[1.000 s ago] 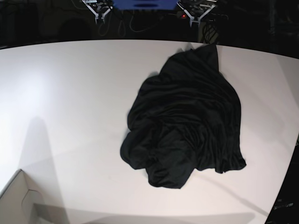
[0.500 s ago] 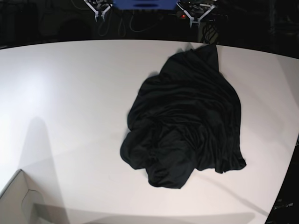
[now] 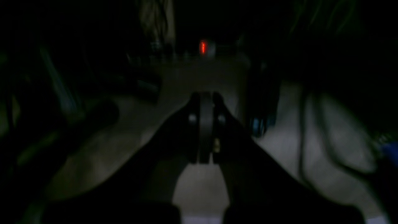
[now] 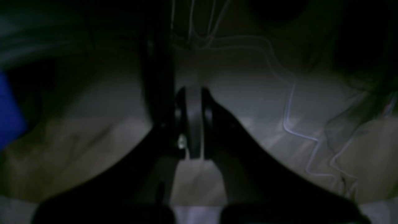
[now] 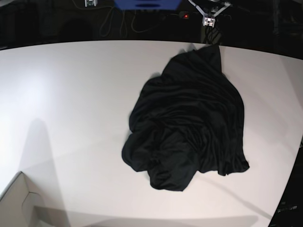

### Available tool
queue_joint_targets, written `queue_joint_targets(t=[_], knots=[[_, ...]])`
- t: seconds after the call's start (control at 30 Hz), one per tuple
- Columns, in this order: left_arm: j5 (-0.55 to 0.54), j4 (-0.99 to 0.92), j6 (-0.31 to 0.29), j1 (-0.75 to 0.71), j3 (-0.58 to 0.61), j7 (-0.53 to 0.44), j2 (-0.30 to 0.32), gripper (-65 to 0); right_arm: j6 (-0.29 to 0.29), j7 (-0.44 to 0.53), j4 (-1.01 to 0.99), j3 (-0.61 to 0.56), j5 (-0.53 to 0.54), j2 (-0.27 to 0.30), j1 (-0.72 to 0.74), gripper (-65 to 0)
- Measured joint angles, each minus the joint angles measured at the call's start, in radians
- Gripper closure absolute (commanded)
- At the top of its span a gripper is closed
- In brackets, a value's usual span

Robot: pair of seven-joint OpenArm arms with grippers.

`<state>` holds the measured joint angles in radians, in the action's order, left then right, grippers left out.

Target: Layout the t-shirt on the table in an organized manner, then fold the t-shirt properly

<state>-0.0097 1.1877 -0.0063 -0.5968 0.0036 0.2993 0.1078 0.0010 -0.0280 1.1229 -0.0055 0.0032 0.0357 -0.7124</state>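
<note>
Base view, near edge: a pale box [image 5: 19, 201] corner cut off at the near left, its inside partly visible. The table [image 5: 71, 109] is white, its edge curving away at the near right and along the far side. The shirt [image 5: 189, 118] lies crumpled in a heap right of centre, well apart from the box; sleeves, collar and hem cannot be told apart in the folds. Its far tip reaches close to the table's far edge, its near right corner lies close to the curved right edge. Wide bare tabletop to the left of the shirt and a narrower strip on its near side. Beyond the far edge all is dark: cables hard to make out and a blue shape cut by the frame top. Left gripper [image 5: 208, 20] is just past the far edge above the shirt's tip, partly cut off; right gripper [image 5: 90, 3] shows only as a sliver at the frame top. Wrist views are dim and blurred: left gripper [image 3: 203, 102] jaws pressed together, nothing between them; right gripper [image 4: 191, 96] likewise pressed together, empty, over a grey floor with pale cables [image 4: 289, 121].
</note>
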Motion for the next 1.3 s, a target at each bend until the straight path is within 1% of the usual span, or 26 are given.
queue_joint_targets(t=[0.03, 0.07, 0.13, 0.23, 0.37, 0.47, 0.6, 0.73, 0.83, 0.93, 1.0, 1.13, 1.23, 1.3], knots=[[-0.001, 0.064, -0.001, -0.024, 0.001, 0.043, 0.009, 0.0, 0.001, 0.002, 0.061, 0.002, 0.001, 0.0, -0.029, 0.0], [0.002, 0.122, 0.001, -0.049, -0.001, 0.054, 0.015, 0.0, 0.002, 0.003, 0.124, 0.004, 0.001, 0.0, -0.061, 0.0], [0.005, 0.232, 0.003, -0.087, -0.003, 0.119, 0.029, 0.0, 0.002, 0.004, 0.244, 0.005, 0.001, 0.003, -0.123, 0.0], [0.001, 0.374, 0.003, -0.126, -0.003, 0.174, 0.031, 0.0, 0.002, -0.001, 0.396, 0.005, -0.002, 0.027, -0.208, 0.0], [0.002, 0.549, 0.003, -0.199, -0.003, 0.229, 0.031, 0.0, 0.003, -0.006, 0.552, 0.005, 0.002, 0.031, -0.282, 0.0], [-0.002, 0.658, 0.0, -0.251, -0.003, 0.233, 0.031, 0.0, 0.002, 0.0, 0.649, 0.007, 0.001, 0.054, -0.324, 0.0], [0.001, 0.767, 0.002, -0.288, -0.003, 0.224, 0.031, 0.0, 0.003, -0.009, 0.761, 0.007, 0.0, 0.055, -0.371, 0.0], [0.001, 0.797, 0.0, -0.288, -0.004, 0.225, 0.026, 0.0, 0.002, -0.008, 0.857, 0.007, -0.003, 0.055, -0.385, 0.0], [-0.006, 0.809, 0.0, -0.284, -0.002, 0.225, 0.021, 0.0, 0.002, -0.002, 0.888, 0.007, -0.003, 0.055, -0.382, 0.0], [-0.091, 0.815, 0.002, -0.26, -0.004, 0.226, 0.012, 0.0, 0.003, -0.004, 0.89, 0.007, -0.002, 0.055, -0.376, 0.0], [-0.167, 0.815, 0.002, -0.22, -0.01, 0.231, 0.014, 0.0, 0.003, -0.008, 0.889, 0.007, -0.002, 0.055, -0.356, 0.0], [-0.305, 0.815, 0.003, -0.182, -0.058, 0.23, 0.026, 0.0, 0.002, -0.003, 0.893, 0.007, -0.002, 0.05, -0.322, 0.0], [-0.362, 0.815, 0.003, -0.163, -0.077, 0.241, 0.027, -0.1, 0.002, -0.006, 0.893, 0.007, -0.002, 0.05, -0.304, 0.0], [-0.37, 0.815, 0.003, -0.153, -0.079, 0.24, 0.037, -1.5, 0.002, -0.005, 0.893, 0.007, -0.002, 0.044, -0.299, 0.0]])
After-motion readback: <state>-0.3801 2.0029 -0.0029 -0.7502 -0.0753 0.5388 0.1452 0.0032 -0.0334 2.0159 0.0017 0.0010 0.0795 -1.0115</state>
